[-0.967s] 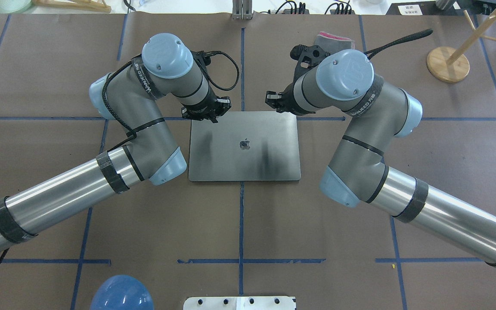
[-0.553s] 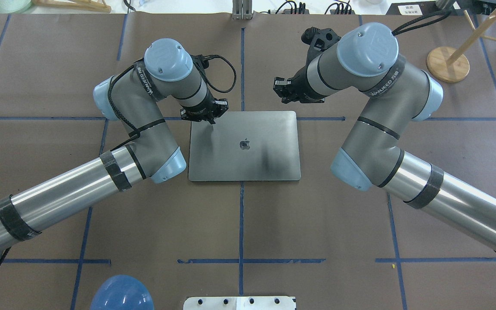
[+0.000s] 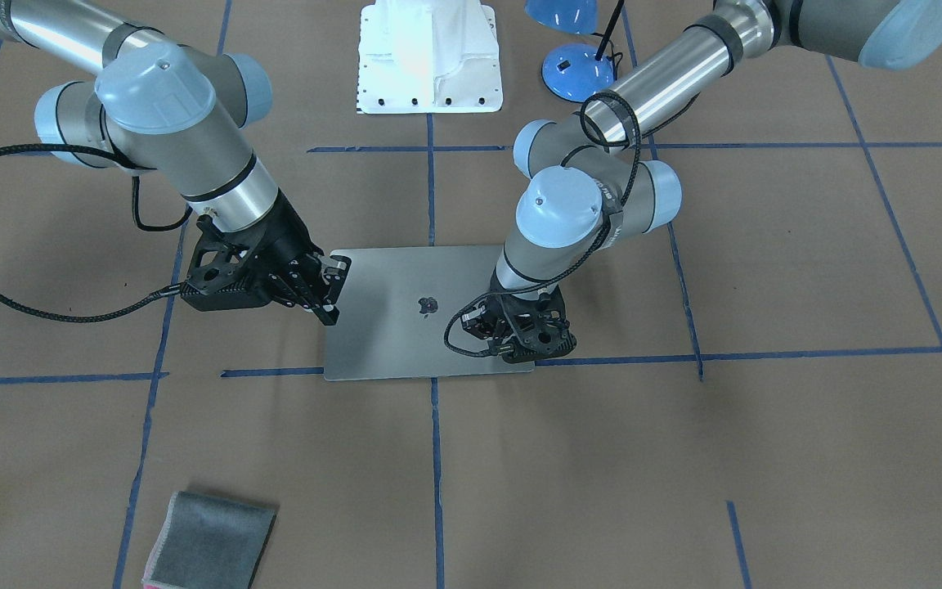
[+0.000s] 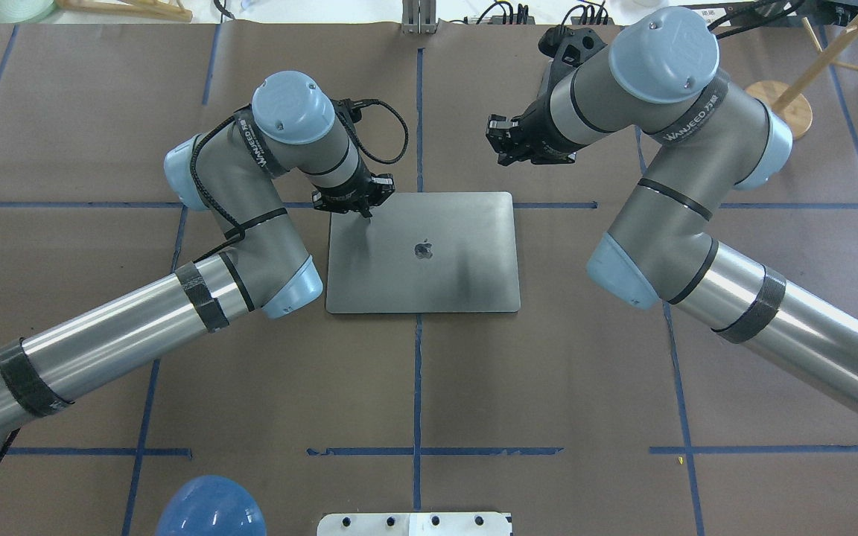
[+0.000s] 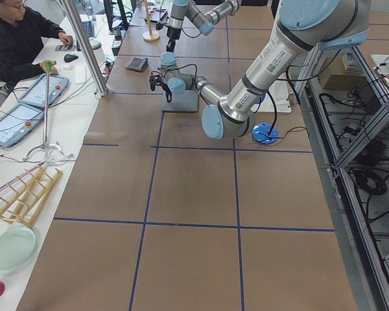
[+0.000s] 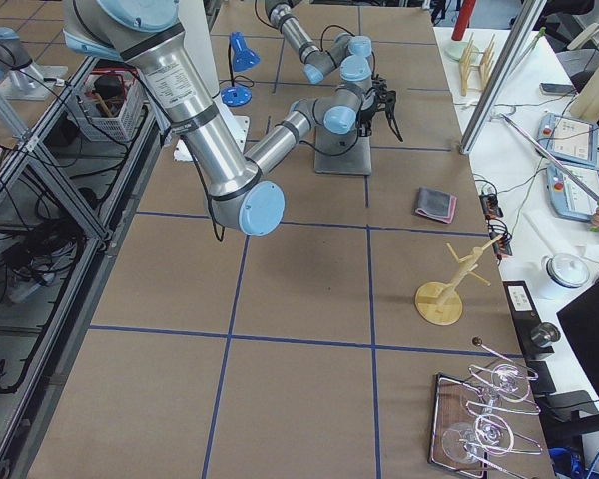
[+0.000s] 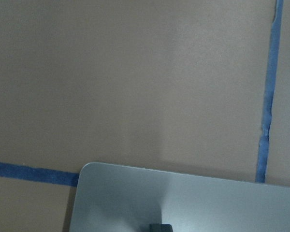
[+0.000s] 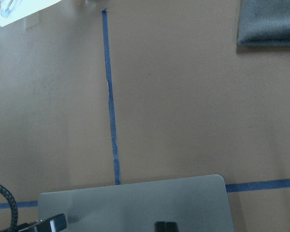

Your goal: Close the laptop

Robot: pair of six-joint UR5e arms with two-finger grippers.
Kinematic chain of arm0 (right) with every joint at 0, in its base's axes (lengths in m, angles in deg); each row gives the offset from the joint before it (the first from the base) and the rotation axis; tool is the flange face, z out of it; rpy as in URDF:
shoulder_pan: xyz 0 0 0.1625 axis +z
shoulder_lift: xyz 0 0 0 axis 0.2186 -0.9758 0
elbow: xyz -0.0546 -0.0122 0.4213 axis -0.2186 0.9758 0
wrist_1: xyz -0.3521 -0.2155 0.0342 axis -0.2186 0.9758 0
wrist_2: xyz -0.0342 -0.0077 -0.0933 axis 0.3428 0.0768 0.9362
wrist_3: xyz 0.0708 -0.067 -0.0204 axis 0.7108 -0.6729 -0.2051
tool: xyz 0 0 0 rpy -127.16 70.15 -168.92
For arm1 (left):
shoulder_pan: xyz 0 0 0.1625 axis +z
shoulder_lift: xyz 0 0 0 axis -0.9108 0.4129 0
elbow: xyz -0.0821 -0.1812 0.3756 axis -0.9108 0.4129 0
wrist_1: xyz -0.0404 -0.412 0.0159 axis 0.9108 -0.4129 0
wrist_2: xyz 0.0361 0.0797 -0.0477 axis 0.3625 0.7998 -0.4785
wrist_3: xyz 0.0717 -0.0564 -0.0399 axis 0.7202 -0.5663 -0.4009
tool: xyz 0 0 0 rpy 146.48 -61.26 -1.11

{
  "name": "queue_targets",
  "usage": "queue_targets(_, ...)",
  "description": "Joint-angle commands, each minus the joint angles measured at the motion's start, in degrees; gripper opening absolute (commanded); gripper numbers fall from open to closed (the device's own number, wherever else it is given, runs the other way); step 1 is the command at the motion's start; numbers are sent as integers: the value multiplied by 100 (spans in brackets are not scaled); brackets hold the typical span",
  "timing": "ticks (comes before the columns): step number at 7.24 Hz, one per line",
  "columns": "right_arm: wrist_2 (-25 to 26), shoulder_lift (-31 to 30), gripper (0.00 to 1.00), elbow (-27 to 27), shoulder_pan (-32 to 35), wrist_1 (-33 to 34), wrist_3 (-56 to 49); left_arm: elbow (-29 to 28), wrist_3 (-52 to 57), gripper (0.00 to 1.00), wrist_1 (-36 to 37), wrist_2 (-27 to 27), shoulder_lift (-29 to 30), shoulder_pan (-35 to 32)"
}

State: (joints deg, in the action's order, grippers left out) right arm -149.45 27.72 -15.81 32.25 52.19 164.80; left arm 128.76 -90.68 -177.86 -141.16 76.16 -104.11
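Note:
The laptop [image 4: 421, 253] lies closed and flat on the table, grey lid with the apple logo facing up; it also shows in the front view [image 3: 389, 327]. My left gripper [image 4: 362, 208] is shut, and its tip [image 7: 160, 226] stands at the lid's far left corner, touching it or just above it. My right gripper [image 4: 500, 145] is shut and empty. It hangs in the air beyond the lid's far right corner, apart from the laptop. In the front view the right gripper [image 3: 330, 313] sits over the lid's edge.
A folded grey cloth [image 3: 209, 540] lies on the far side of the table, also in the right wrist view [image 8: 270, 21]. A wooden stand [image 4: 775, 112] is at the far right. A blue lamp [image 4: 209, 510] and the white robot base [image 3: 428, 57] are on the near side.
My right arm has risen and drawn back from the lid's far right corner, up and to the right. My left gripper has stayed at the far left corner. The laptop has not moved.

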Motion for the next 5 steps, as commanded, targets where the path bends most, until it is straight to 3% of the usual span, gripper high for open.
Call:
queue_targets(1,-470,-222,68,-264,326,54,6,53,10,99,4,-9,0,-18)
queue_targets(2,-587,-398,100,-457,485,63,-11,367,-7,99,143,-105,-52,-157)
queue_targets(4,-833,-821,100,-1027,731,586,-334,693,19,99,565,-1155,-192,-780)
queue_targets(5,-799,-1135,100,-1639,733,1495,-1024,999,45,99,575,-1326,-524,-939)
